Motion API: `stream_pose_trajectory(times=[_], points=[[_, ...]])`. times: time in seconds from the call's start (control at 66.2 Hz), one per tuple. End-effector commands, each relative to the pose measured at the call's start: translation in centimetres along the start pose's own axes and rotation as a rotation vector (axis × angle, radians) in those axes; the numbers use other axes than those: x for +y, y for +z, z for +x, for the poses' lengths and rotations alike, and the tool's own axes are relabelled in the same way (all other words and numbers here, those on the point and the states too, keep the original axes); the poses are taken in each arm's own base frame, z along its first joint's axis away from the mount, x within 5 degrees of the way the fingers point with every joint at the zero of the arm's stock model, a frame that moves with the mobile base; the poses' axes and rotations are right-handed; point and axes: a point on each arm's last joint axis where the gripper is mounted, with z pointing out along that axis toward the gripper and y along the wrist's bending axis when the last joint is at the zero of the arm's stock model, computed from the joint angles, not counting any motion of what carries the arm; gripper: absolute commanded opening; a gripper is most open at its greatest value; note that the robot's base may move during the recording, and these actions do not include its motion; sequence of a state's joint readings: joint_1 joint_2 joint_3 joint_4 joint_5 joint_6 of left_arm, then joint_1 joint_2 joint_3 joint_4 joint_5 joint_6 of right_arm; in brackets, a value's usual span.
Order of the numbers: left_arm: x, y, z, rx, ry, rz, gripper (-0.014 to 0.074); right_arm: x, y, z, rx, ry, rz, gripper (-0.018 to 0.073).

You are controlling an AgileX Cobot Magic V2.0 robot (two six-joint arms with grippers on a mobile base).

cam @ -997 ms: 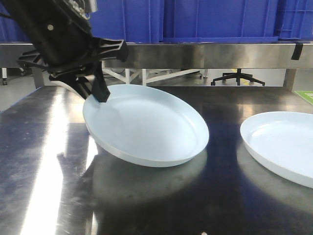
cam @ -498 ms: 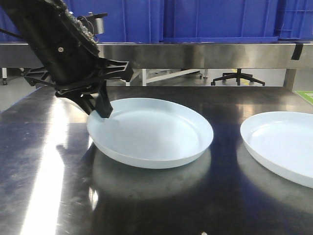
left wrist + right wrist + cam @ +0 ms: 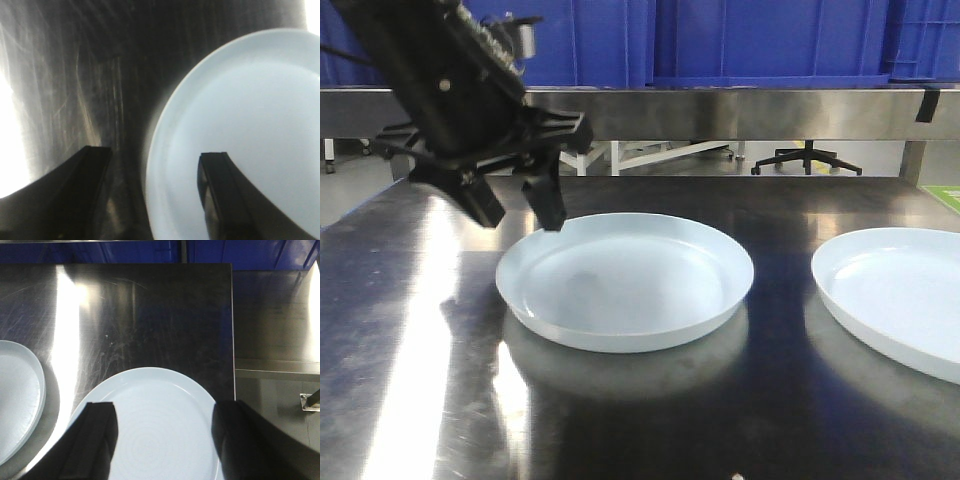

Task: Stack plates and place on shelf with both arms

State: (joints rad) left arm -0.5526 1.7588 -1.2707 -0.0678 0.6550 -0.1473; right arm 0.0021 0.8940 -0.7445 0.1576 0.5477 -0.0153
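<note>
- left black two-fingered gripper [image 3: 516,212] hangs over the far-left edge of a pale blue-white glossy round plate [image 3: 625,280], fingers spread wide, nothing pinched
- wrist cam on that arm: one finger [image 3: 220,195] sits over the plate's inside, the other over bare metal, and the rim runs btw them. can't tell if either tip actually touches the rim
- that plate lies flat on the shiny brushed steel table [image 3: 400,330], roughly mid-table, a bit to the left
- second matching pale round plate [image 3: 895,295] is flat on the table too, off to the right and partly cut by the frame edge. it's well apart from the 1st one, so not stacked
- right black two-fingered gripper [image 3: 164,407] only shows in its own wrist cam: fingers wide apart, empty, hovering above the 2nd plate w/ the plate showing btw them
- same view catches the 1st plate's edge at the far left
- background: row of blue plastic crates [image 3: 770,40] above a steel shelf ledge [image 3: 740,112] behind the table, and a black office chair base [image 3: 807,160] visible below the ledge
- big glare streak on the table's left side
</note>
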Motion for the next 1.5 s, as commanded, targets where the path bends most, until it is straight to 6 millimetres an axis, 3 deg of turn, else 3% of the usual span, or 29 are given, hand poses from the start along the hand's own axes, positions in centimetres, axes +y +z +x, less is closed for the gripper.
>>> stream_pose_trajectory(times=[0.0,0.121,0.181,0.347,0.559,0.77,0.876,0.997,1.48], points=[[-0.9,-4.2,-2.5,-0.146,0.016,0.027,0.0333,0.2,-0.9,-1.8,-0.112,-0.008,-0.006,0.0519],[-1.2,-7.4,-3.9,-0.253,0.037,0.032,0.0066,0.2,-0.9,-1.8,-0.112,-0.008,-0.006,0.0519],[-1.3,-9.4,-4.4,-0.322,0.05,0.032,0.0107,0.2,-0.9,-1.8,-0.112,-0.008,-0.006,0.0519],[-0.2,-14.7,-4.8,-0.475,0.027,0.03,0.0087,0.2,-0.9,-1.8,-0.112,-0.008,-0.006,0.0519],[4.1,-22.3,-3.7,-0.667,-0.058,-0.07,0.0087,0.2,-0.9,-1.8,-0.112,-0.008,-0.006,0.0519],[8.6,-27.0,-0.1,-0.766,-0.138,-0.257,0.0087,0.2,-0.9,-1.8,-0.112,-0.008,-0.006,0.0519],[9.7,-27.7,2.2,-0.784,-0.178,-0.311,0.0087,0.2,-0.9,-1.8,-0.113,-0.008,-0.006,0.0519],[9.5,-27.9,5.1,-0.829,-0.181,-0.324,0.0087,0.2,-0.9,-1.8,-0.113,-0.008,-0.006,0.0519],[8.3,-23.6,16.0,-0.843,-0.175,-0.314,0.0087,0.2,-0.9,-1.8,-0.11,-0.008,-0.006,0.0519]])
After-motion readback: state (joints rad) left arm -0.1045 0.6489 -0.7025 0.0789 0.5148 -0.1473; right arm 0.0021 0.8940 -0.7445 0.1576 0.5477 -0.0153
